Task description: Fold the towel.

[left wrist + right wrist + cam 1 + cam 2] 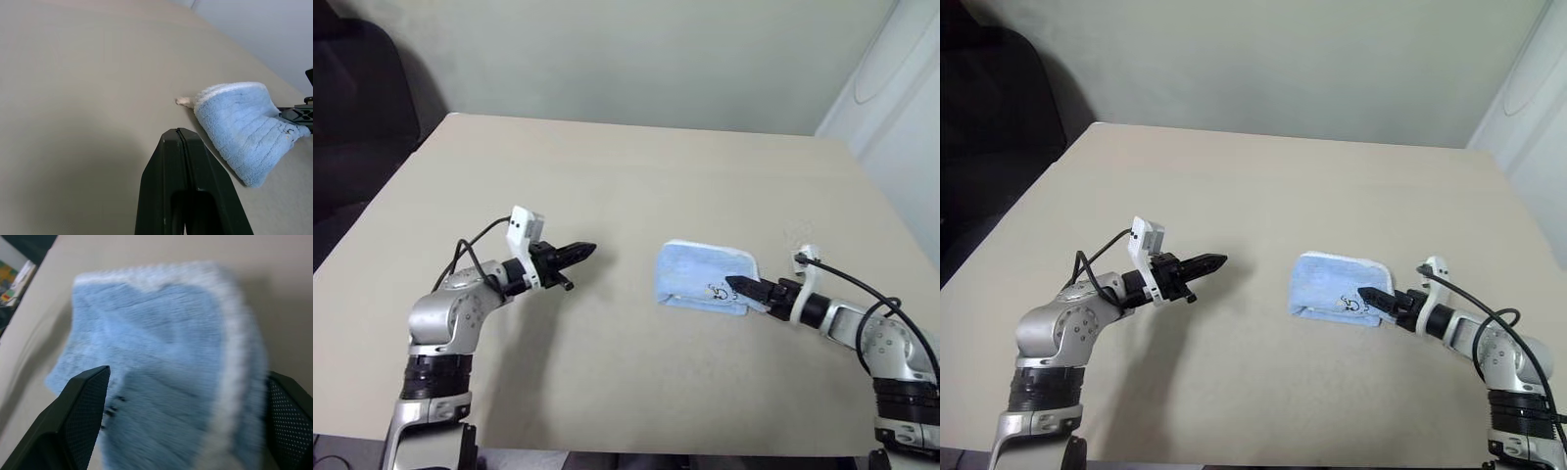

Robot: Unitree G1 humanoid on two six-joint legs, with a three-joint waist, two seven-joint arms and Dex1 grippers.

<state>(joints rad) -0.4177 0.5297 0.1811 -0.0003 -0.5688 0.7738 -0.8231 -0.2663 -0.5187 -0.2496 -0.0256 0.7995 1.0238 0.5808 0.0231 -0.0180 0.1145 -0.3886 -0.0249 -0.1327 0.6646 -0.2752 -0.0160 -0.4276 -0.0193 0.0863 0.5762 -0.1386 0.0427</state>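
- Towel (705, 278) first: I'm seeing it lying on the beige table (636, 186), right of centre, already doubled over into a thick blue bundle with its white edging along the far and right sides and the dark motif facing my right arm.
- Nearest to me, I'm working the right gripper (183, 418): its two black fingers (80, 416) are standing spread wide, one on each side of the towel's near end, with the blue pile filling the gap between them. I'm not closing on anything yet; whether the pads are brushing the cloth I can't tell.
- I'm judging the step in hand as taking hold of that near end for another fold or a tidy-up, so I'm wanting both layers well inside the fingers before I squeeze, not just the top one.
- I'm planning to keep the lower finger skimming the tabletop so it slides under the bundle, not pushing it away; terry will likely bunch if I shove.
- Across to the other side, I'm holding the left gripper (576, 252) above bare table, well apart from the towel, pointing toward it. Its fingers are pressed tight together with nothing between them.
- Farther out, I'm watching the folded far edge and the small white tag (184, 102) poking out at the towel's corner; I'm wanting that edge staying square while I'm gripping.
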